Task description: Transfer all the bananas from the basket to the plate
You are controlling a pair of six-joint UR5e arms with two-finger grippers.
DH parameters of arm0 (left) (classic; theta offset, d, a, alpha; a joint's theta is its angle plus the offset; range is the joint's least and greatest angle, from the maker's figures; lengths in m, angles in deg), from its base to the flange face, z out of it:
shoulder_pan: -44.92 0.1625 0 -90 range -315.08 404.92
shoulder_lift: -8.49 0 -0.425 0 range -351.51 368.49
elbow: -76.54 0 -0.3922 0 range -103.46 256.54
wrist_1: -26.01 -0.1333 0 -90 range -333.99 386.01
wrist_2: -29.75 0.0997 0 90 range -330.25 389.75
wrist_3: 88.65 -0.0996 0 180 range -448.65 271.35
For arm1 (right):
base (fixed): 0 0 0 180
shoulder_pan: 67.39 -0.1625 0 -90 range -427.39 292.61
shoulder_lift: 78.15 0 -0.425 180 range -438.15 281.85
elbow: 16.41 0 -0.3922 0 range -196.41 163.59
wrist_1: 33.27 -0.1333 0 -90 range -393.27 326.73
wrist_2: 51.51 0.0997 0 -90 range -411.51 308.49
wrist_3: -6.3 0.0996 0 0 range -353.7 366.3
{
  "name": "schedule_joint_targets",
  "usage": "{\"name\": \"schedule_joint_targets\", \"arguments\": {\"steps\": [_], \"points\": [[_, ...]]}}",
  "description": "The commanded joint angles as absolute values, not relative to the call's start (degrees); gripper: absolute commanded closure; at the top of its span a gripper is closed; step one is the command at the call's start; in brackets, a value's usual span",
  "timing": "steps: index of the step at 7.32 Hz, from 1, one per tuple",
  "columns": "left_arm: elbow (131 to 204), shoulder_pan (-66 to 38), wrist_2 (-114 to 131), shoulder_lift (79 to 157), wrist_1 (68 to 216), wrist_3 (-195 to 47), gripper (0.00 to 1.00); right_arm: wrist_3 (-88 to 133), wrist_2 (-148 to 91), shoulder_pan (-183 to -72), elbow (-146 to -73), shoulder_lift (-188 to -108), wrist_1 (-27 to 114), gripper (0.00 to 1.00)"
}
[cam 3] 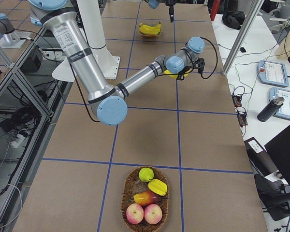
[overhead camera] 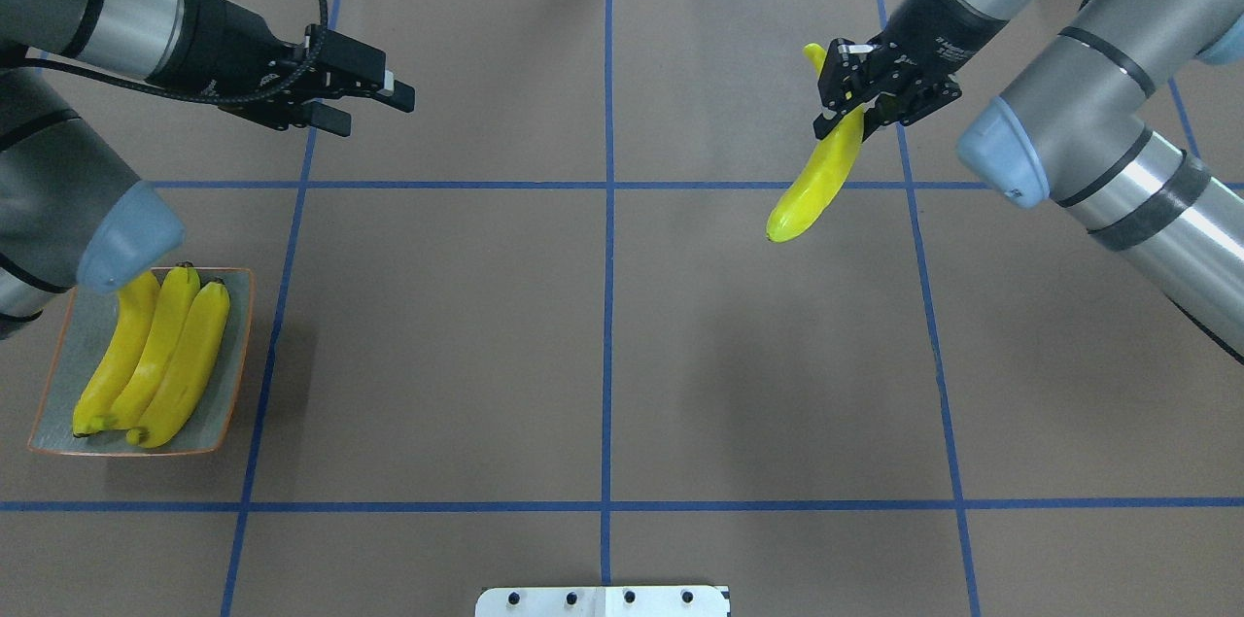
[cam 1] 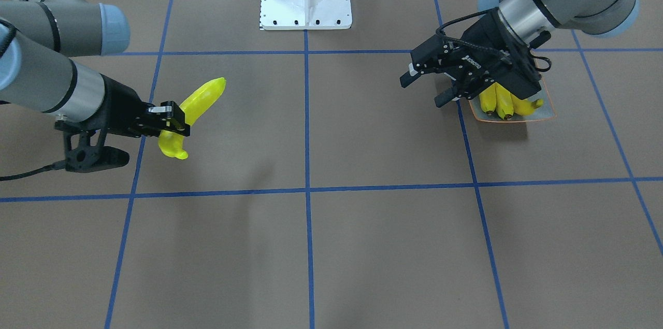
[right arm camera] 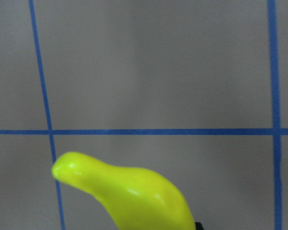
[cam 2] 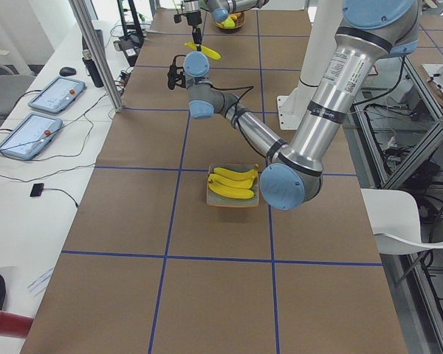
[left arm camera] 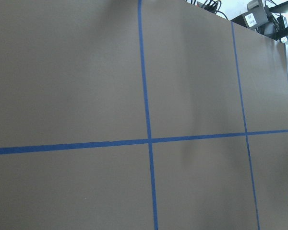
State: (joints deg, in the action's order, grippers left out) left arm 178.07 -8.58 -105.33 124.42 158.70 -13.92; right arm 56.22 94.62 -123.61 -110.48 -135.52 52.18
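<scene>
The fingers of the right gripper (overhead camera: 847, 107) are pinched on a banana (overhead camera: 821, 175) near its stem end. The fruit is held clear of the table (overhead camera: 437, 355), with its long free end hanging down toward the middle. The fingers of the left gripper (overhead camera: 377, 112) are spread with nothing between them, well apart from the fruit. The plate (overhead camera: 231, 374) lies on the left arm's side, with three bananas (overhead camera: 160, 355) laid side by side on it.

A hand-over is judged likely. For that, the free end should be brought level between the spread fingers, and the pinch should be released only once the other grip is closed. Since the fruit is held off-centre, swing is to be expected, so the travel should be slow.

The basket (cam 3: 127, 186) is shown only in the exterior left and right views. Other fruit (cam 3: 145, 198) is seen in it, but no banana. In the front-facing view the plate is half hidden under the left gripper, while in the overhead view it is shown whole.
</scene>
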Motion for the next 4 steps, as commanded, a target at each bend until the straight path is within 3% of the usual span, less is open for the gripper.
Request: {"name": "schedule_joint_targets", "arguments": {"steps": [1,4], "points": [[176.31,-4.32,-105.25,128.18,159.33,-14.03,0.00,56.14,94.83,-119.61,-110.45,-131.34,51.98,1.00],[174.28,0.18,-105.33,131.44,159.86,-12.46,0.00,56.93,94.92,-116.71,-110.45,-127.46,52.07,1.00]]}}
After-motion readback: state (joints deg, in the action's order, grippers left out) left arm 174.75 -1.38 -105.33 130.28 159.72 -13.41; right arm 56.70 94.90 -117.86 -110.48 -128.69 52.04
